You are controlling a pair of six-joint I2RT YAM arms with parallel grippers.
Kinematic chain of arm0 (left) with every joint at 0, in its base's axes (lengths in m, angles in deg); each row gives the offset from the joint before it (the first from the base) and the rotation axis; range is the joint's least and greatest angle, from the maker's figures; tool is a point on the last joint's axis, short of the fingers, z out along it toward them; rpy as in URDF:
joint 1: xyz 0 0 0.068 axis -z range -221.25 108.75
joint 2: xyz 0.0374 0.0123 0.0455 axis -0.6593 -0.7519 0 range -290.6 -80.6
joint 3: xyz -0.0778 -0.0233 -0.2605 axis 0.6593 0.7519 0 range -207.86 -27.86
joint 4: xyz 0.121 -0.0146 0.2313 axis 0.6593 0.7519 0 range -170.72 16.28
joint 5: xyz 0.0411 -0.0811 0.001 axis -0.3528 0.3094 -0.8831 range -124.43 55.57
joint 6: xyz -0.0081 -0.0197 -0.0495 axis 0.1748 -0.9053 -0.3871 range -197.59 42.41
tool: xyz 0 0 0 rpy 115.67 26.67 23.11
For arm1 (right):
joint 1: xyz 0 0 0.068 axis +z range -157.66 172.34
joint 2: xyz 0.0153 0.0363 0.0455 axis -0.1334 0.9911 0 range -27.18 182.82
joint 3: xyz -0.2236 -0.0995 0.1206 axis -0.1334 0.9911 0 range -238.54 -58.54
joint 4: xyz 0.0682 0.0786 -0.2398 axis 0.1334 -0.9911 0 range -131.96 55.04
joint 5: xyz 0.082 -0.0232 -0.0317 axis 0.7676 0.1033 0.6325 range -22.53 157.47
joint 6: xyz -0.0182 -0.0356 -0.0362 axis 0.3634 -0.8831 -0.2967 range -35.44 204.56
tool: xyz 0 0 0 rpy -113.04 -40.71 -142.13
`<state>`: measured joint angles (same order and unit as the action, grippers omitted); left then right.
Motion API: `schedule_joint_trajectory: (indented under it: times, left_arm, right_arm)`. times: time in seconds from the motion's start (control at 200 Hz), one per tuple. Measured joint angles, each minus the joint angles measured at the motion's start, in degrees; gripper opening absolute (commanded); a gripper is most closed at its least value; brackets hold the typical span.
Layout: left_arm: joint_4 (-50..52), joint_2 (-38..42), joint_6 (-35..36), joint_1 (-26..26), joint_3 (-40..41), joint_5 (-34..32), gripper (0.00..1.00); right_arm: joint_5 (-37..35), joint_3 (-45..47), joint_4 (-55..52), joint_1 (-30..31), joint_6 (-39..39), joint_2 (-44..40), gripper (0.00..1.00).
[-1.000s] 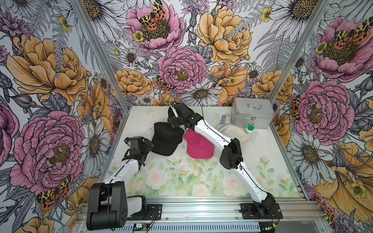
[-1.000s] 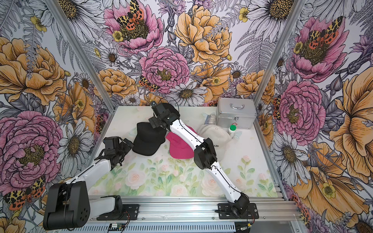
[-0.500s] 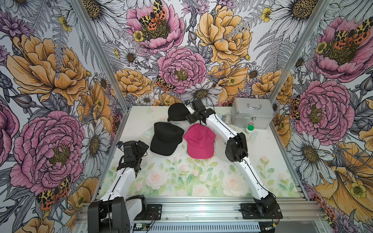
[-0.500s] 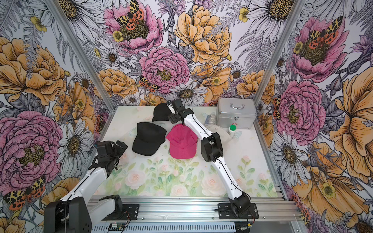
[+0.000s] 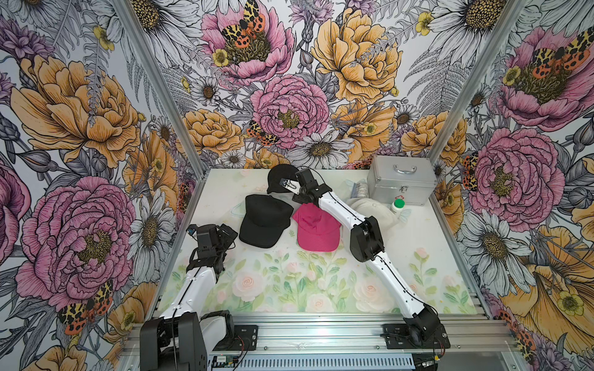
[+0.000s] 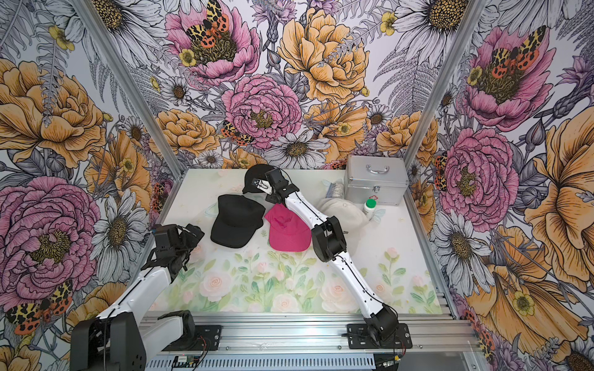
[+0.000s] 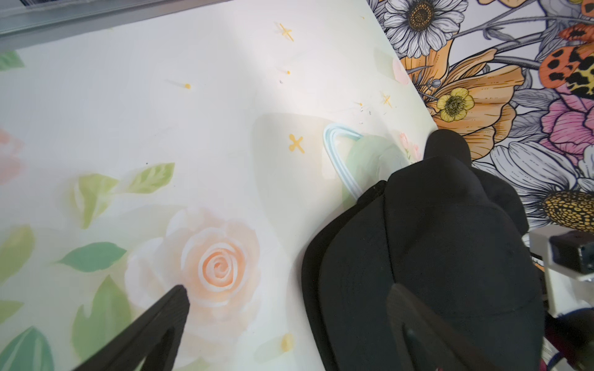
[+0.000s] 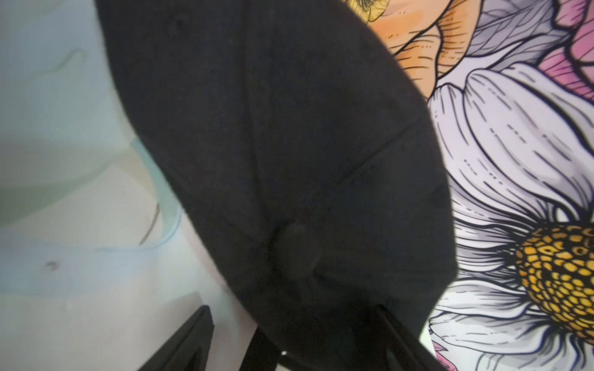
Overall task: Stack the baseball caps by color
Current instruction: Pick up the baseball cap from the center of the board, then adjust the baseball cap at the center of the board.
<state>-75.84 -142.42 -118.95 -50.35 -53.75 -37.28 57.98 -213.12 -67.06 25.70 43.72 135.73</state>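
Right arm: a second ago it lay across the pink cap [image 5: 316, 229] and hid the far black cap [image 5: 277, 173]. It has since swung aside and come back onto that cap's crown.
Right gripper [image 5: 287, 184]: the fingers are apart with the crown between them and are narrowing. The wrist view shows one finger clear of the cloth, so there is no pinch yet.
Left gripper [image 5: 225, 233]: wide apart and empty, about where it was, at the brim of the near black cap [image 5: 265, 221].
Caps: none looks moved. The far black cap sits by the back wall. The near black cap and the pink cap lie side by side mid-table. The cream cap [image 5: 369, 208] is partly under the right arm, near the metal case [image 5: 400, 184].
Meaning: this is probably the start of carrying the far black cap onto the near one. No stack exists yet.
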Motion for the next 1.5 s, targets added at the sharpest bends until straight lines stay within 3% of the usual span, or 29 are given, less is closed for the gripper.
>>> schedule_joint_trajectory:
  times: [0.095,0.21,0.4,0.55,0.74,0.965,1.155,1.5]
  left_arm:
    - [-1.07,-1.36,1.16,0.81,-0.02,1.40,0.99]
    - [-1.31,-5.05,2.45,2.64,-1.07,3.80,0.99]
    - [-2.25,-13.57,2.97,2.78,-6.38,7.21,0.99]
    - [-4.68,-16.48,3.19,1.53,-9.01,8.96,0.99]
    - [-8.44,-20.68,3.91,-2.05,-11.26,11.19,0.99]
    - [-9.97,-22.43,5.40,-2.71,-11.96,11.34,0.99]
    - [-10.54,-23.06,7.23,-2.71,-12.13,10.21,0.99]
    - [-10.75,-23.45,7.26,-2.23,-12.59,7.41,0.99]
  right_arm:
    - [-1.11,-0.02,4.33,0.04,-2.36,1.53,0.63]
    - [-1.77,-0.02,8.35,0.04,-3.65,2.95,0.30]
    - [-1.73,-0.81,11.23,0.09,-3.67,3.02,0.00]
    - [-1.84,2.86,11.50,0.48,-3.32,-0.59,0.00]
    - [-3.02,12.85,11.34,1.64,0.22,-13.38,0.00]
    - [-8.22,20.96,12.24,4.85,7.34,-27.54,0.00]
    - [-12.48,24.55,12.68,6.21,14.10,-32.65,0.00]
    - [-16.44,38.99,13.00,6.21,24.15,-42.62,0.00]
